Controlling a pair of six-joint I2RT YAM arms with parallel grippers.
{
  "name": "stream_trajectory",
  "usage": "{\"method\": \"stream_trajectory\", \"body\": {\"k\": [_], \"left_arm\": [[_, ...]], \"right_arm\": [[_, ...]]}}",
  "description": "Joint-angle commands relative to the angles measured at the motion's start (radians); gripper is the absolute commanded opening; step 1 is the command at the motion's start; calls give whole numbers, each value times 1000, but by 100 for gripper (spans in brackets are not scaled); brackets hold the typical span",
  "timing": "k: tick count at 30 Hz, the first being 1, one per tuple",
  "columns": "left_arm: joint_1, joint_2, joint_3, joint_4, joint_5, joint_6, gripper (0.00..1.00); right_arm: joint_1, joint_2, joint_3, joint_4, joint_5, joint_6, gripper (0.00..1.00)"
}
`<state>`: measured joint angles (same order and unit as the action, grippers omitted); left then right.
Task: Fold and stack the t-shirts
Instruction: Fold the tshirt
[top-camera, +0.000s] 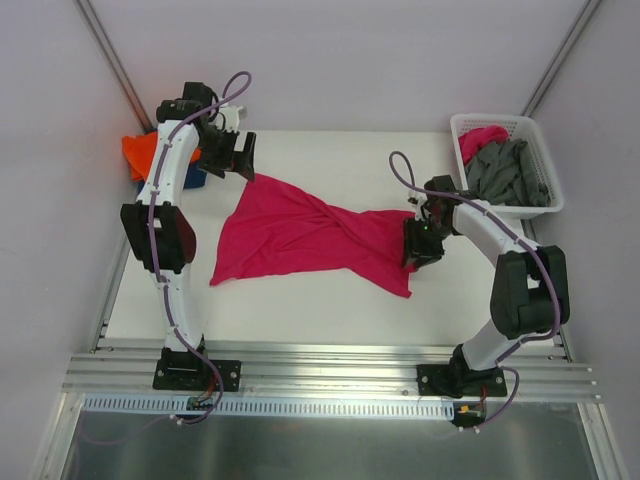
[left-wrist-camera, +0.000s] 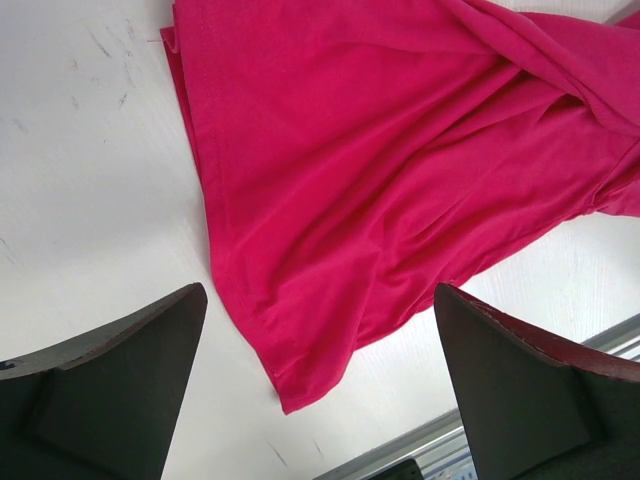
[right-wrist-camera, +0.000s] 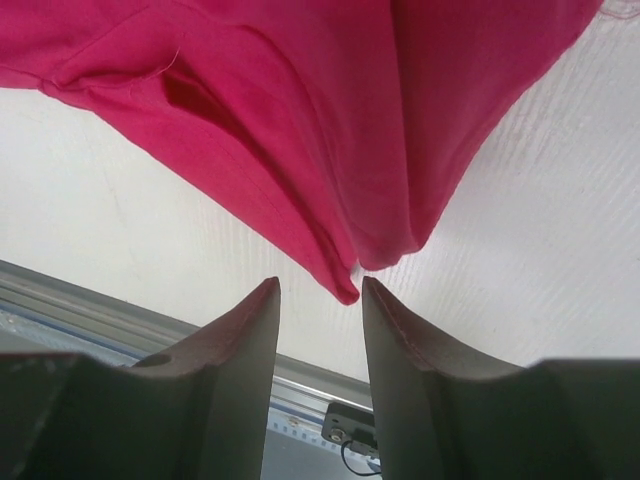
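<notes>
A large magenta-pink t-shirt (top-camera: 300, 232) lies twisted and crumpled in the middle of the white table (top-camera: 330, 300). My left gripper (top-camera: 238, 158) hangs open well above the shirt's far left corner and holds nothing. In the left wrist view the gripper (left-wrist-camera: 320, 300) has its fingers wide apart over the shirt's hem (left-wrist-camera: 300, 360). My right gripper (top-camera: 420, 248) is at the shirt's right edge. In the right wrist view the gripper (right-wrist-camera: 320, 285) has a narrow gap between its fingers, and a corner of the shirt (right-wrist-camera: 345, 290) hangs just at that gap, not pinched.
An orange shirt (top-camera: 140, 152) lies on a dark blue one (top-camera: 193, 178) at the far left behind the left arm. A white lattice basket (top-camera: 545, 150) at the far right holds grey shirts (top-camera: 505, 170) and a pink one (top-camera: 480, 138). A metal rail (top-camera: 330, 362) runs along the near edge.
</notes>
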<state>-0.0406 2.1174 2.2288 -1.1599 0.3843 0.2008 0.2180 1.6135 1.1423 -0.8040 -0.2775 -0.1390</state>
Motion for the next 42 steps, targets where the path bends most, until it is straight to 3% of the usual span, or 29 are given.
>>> {"method": "stream_trajectory", "body": {"k": [1, 23, 26, 27, 42], "left_arm": [[-10, -70, 0, -7, -1, -6, 99], [-12, -70, 22, -3, -7, -8, 99], [-12, -71, 22, -1, -8, -9, 99], [-12, -71, 22, -3, -7, -8, 99], [-13, -70, 26, -1, -12, -8, 99]], "right_arm": [[4, 28, 36, 22, 1, 10, 42], [6, 157, 76, 55, 159, -137, 40], [7, 174, 96, 60, 182, -154, 20], [7, 178, 105, 61, 188, -157, 2], [6, 193, 464, 91, 250, -182, 1]]}}
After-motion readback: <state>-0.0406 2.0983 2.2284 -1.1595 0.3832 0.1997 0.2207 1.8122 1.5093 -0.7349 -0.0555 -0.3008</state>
